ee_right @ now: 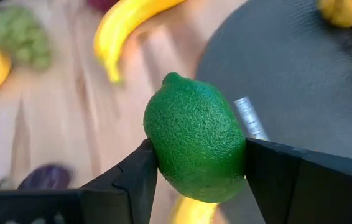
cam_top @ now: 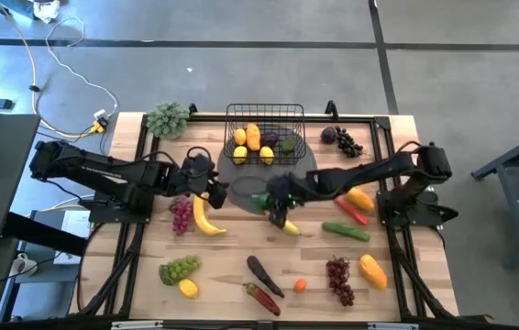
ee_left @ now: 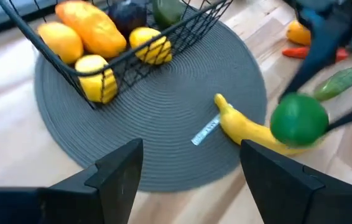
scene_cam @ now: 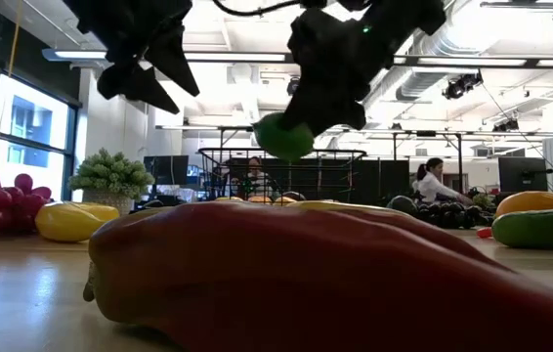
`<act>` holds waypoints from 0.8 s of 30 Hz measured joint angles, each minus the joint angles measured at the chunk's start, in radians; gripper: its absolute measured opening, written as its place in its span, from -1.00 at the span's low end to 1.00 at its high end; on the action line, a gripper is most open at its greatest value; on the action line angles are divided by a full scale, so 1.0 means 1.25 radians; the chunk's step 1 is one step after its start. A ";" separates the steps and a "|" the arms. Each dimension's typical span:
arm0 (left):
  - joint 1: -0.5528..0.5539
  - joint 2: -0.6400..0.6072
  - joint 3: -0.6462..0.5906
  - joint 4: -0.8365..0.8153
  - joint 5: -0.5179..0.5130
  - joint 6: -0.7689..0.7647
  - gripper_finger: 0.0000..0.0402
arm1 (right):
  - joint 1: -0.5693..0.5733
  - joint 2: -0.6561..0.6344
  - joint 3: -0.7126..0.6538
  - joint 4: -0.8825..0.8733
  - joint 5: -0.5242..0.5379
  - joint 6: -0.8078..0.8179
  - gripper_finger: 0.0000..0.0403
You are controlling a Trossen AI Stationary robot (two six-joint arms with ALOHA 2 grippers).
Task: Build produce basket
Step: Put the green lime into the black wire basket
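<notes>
Step in hand, by the look of it: taking one more fruit to the basket (cam_top: 232,119).

Right gripper (cam_top: 273,202) near the middle of the table (cam_top: 406,284), at about 6 o'clock from the basket. Squeezed from both sides on a green lime (ee_right: 194,146), with a finger flat on each side. Lime up in the air, not on the wood, as seen in the low view. Just under it, a yellow banana (cam_top: 289,225) at the 5 o'clock edge of the round grey mat (cam_top: 241,188).

Left gripper (cam_top: 215,191) at 9 o'clock of the mat. Fingers apart, nothing between them. Still moving, it seems.

Basket at 12 o'clock on the table, standing on the far part of the mat. Already inside: yellow lemons (ee_left: 101,78), an orange mango (ee_left: 95,28), and something dark and something green, too hard to tell.

Lots more fruit lying out on the table, so probably far from done.

Next move, as a guess: lift the lime high enough to clear the tall wire side, carry it toward 12 o'clock, stop right over the open top, go down a little, then let go. Best to aim for a free spot, away from the lemons, so nothing rolls or bounces out. Best also to stay clear of the left gripper close by.
</notes>
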 joint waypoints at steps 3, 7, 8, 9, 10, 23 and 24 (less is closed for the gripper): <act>0.024 0.000 0.000 0.012 0.006 0.070 0.28 | -0.038 -0.006 0.000 0.031 0.013 0.016 -0.08; 0.055 0.000 0.000 0.018 0.007 0.143 0.28 | -0.087 -0.007 0.000 0.071 0.019 0.034 -0.08; 0.061 -0.001 0.000 0.020 0.010 0.155 0.28 | -0.098 -0.007 0.000 0.083 0.019 0.036 -0.08; 0.071 -0.001 0.000 0.020 0.013 0.166 0.28 | -0.110 -0.007 0.000 0.098 0.019 0.037 -0.08; 0.079 -0.001 0.000 0.024 0.016 0.176 0.28 | -0.121 -0.007 0.000 0.115 0.019 0.040 -0.08; 0.176 -0.001 0.000 0.111 0.024 0.229 0.28 | -0.279 -0.007 0.000 0.244 0.011 0.003 -0.08; 0.182 -0.001 0.000 0.118 0.024 0.229 0.28 | -0.291 -0.007 0.000 0.247 0.003 -0.007 -0.08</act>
